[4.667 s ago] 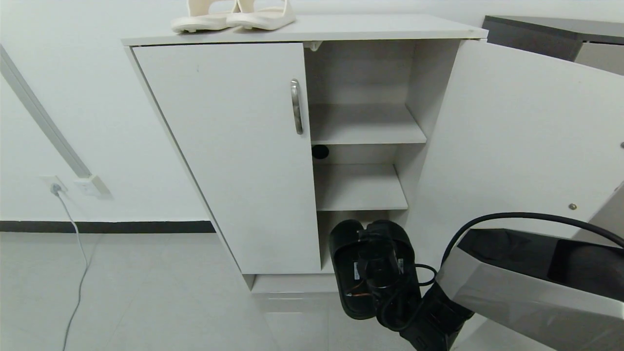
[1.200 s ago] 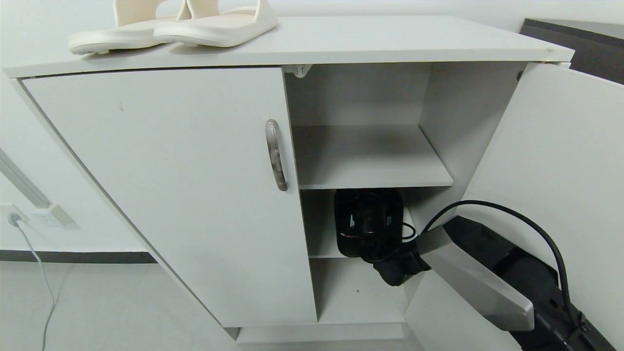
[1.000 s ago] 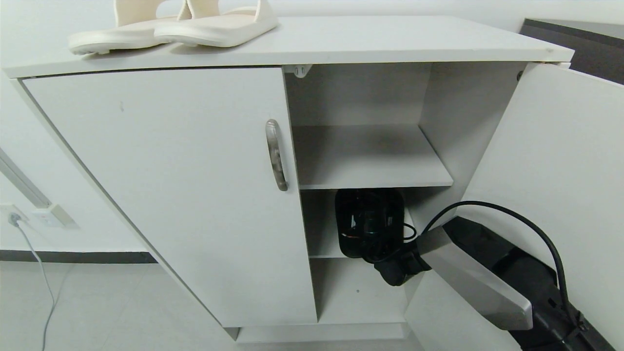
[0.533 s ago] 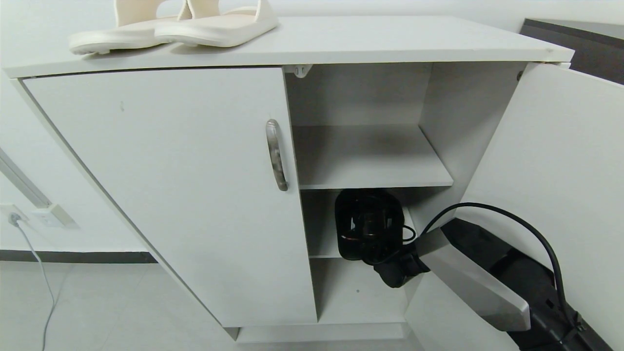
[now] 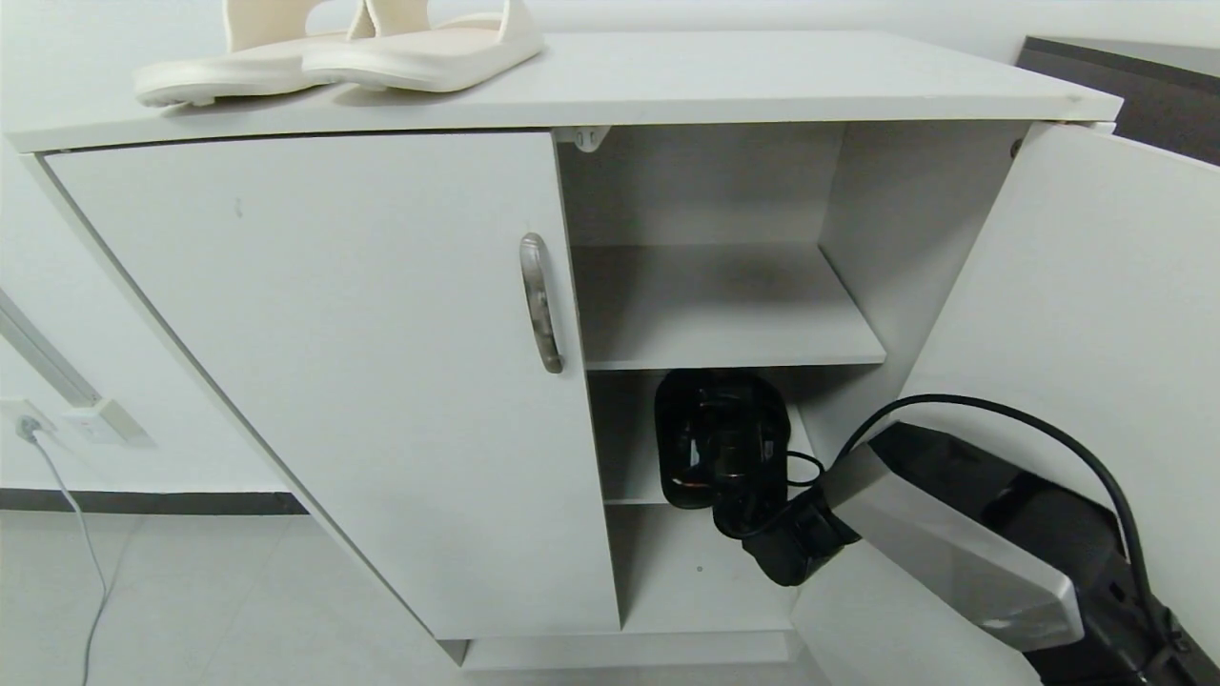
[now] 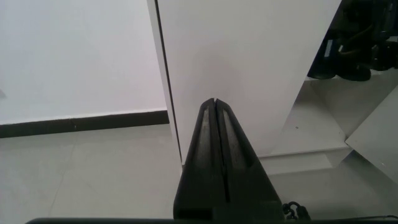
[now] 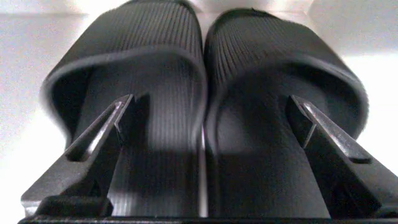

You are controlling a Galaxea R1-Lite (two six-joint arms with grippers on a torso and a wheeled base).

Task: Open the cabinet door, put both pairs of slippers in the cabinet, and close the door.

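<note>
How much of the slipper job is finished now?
Done: the right door is open and the black slippers lie on the middle shelf. In hand: the right gripper, open, hovers at them. Remaining: the cream slippers on the cabinet top, then closing the door.

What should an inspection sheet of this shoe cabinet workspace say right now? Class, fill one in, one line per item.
Surface: the cabinet top carries the cream slippers; the middle shelf carries the black slippers.
Job's things: right door open, left door shut; the cream pair is not yet inside.
Clutter: nothing seen.
Grippers: right gripper open, fingers spread at the black slippers; left gripper shut, low, facing the left door.
Cables: a black cable arches over the right arm; a grey cord hangs from a wall socket.
Surroundings: white wall, tiled floor, dark baseboard.
</note>
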